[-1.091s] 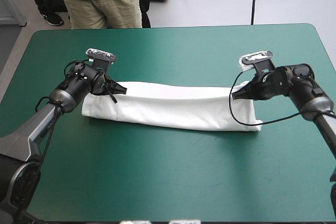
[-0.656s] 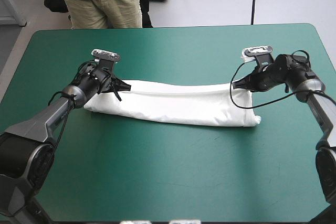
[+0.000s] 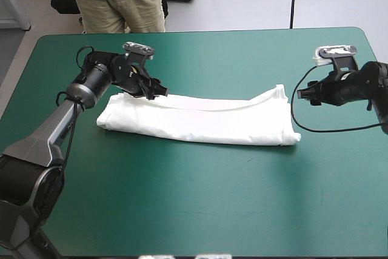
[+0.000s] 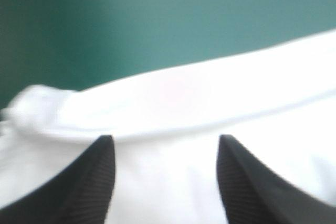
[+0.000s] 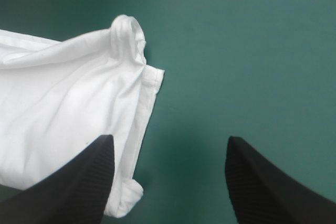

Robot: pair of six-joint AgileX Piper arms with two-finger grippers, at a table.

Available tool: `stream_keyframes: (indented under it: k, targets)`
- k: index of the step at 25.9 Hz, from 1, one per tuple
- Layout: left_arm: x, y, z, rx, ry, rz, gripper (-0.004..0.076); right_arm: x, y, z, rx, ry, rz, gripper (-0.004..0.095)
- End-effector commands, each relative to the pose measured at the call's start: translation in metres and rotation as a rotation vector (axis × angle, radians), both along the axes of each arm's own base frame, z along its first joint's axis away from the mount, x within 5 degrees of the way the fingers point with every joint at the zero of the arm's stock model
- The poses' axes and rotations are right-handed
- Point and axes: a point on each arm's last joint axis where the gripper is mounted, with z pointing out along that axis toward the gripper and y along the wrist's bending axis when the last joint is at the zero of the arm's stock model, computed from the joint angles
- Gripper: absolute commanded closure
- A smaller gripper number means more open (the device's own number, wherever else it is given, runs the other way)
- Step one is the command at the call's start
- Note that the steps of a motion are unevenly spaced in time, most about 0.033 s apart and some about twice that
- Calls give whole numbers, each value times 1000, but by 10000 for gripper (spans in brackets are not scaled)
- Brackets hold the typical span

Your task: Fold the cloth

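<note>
The white T-shirt [image 3: 200, 119] lies folded into one long band across the middle of the table. My left gripper [image 3: 159, 91] hovers open over the band's far edge near its left end. In the left wrist view the black fingers [image 4: 89, 182] stand apart above the white T-shirt [image 4: 173, 93], gripping nothing. My right gripper [image 3: 303, 94] is open and clear of the cloth, just off its right end. The right wrist view shows the T-shirt's end [image 5: 68, 108] beside one finger [image 5: 79, 187] and bare cover between the two.
The teal-green cover [image 3: 200, 198] surrounds the T-shirt on every side, widest toward the front edge. The table's far edge [image 3: 200, 31] runs a little beyond both grippers.
Both grippers were shut on the T-shirt's far edge earlier and now stand open. The right one has drawn back to the right, off the cloth. The released edge has settled on the band.
</note>
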Motion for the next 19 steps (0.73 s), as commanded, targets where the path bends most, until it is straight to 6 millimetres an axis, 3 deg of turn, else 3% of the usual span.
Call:
stream_keyframes:
  k: [1,2,8,12,19]
  targets:
    - [-21,-33,25,-178,-43,-152,622,-13,-11,10,30,-72,-37,345]
    - [-21,-45,20,-184,-67,-185,735,-13,-11,2,72,-78,-31,345]
    - [-9,-70,-21,-236,39,-180,741,-3,-2,-14,170,-34,45,344]
    - [-2,-75,-45,-239,98,-178,741,6,-1,-26,209,2,54,315]
    - [4,-79,-70,-226,160,-175,741,23,3,-55,264,85,88,298]
